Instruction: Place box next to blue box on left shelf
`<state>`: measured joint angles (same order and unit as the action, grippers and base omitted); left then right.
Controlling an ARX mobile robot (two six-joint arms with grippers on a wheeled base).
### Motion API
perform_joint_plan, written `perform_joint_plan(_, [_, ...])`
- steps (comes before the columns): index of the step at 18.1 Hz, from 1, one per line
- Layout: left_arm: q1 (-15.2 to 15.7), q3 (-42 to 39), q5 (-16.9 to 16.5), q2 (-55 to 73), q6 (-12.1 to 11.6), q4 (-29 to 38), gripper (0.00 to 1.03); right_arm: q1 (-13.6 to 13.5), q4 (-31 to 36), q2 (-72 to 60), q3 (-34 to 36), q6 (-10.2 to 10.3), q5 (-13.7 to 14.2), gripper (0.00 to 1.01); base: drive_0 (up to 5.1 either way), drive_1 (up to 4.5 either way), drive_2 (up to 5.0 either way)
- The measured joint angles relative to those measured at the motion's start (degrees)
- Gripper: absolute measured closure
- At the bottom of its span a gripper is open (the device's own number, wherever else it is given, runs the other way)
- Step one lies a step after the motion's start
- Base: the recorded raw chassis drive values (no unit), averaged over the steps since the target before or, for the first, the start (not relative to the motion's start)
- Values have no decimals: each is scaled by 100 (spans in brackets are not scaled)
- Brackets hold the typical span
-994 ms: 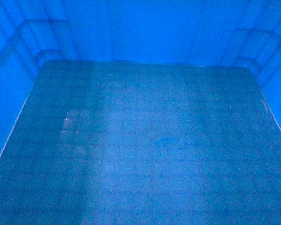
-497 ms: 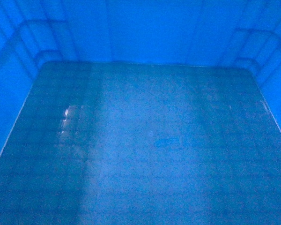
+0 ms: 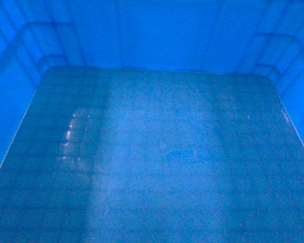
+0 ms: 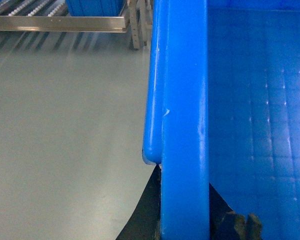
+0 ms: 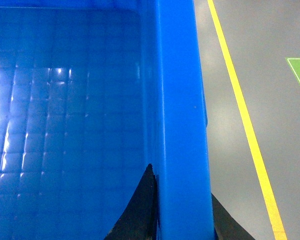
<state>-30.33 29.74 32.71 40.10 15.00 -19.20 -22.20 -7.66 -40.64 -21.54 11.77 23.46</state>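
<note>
i see the big bright-blue plastic crate (image 3: pixel 157 152) filling my head view, off the grey floor (image 4: pixel 60 140). my left gripper (image 4: pixel 185 225) pinches its left rim, my right gripper (image 5: pixel 182 220) its right rim. a metal roller shelf (image 4: pixel 60 22) bearing another blue box (image 4: pixel 92 7) stands ahead.

My box (image 3: pixel 157 152) looks like moulded plastic, its grid-embossed base glossy enough to catch pale glints near the left wall. Its thick rim (image 4: pixel 182 125) is smooth and shiny, with small scuffs. The grey floor (image 4: pixel 65 130) looks smooth with a soft sheen, and the shelf rail (image 4: pixel 57 22) is brushed, pale metal.
</note>
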Motion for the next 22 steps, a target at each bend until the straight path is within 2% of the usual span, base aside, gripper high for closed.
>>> perform_joint_plan(22, [0, -2, 4, 0, 4, -7, 94, 0, 2, -11, 4, 0, -4, 91, 3, 420, -415])
